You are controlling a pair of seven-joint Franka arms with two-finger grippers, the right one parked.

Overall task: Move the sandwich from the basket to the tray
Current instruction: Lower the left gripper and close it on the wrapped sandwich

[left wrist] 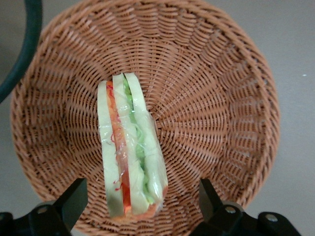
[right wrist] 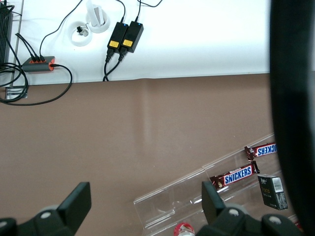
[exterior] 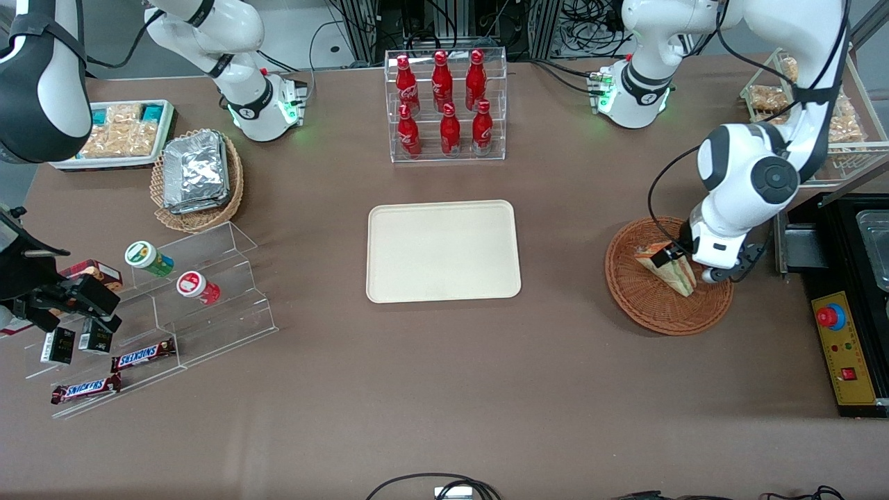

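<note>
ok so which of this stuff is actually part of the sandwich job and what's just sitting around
Part of the job:
- sandwich, lying in the basket
- tray, nothing on it yet
- left arm's tool, open, fingers either side of the sandwich

Just lying about:
- cola bottles in a clear rack
- foil pack in a tan basket
- Snickers bars

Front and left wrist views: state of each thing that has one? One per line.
sandwich: wrapped, standing on edge in the basket, not gripped
basket: upright, holds only the sandwich
tray: flat on the table, nothing on it
gripper: open, over the basket, fingers either side of the sandwich
bottle rack: six red bottles, upright
foil pack: in the tan basket
</note>
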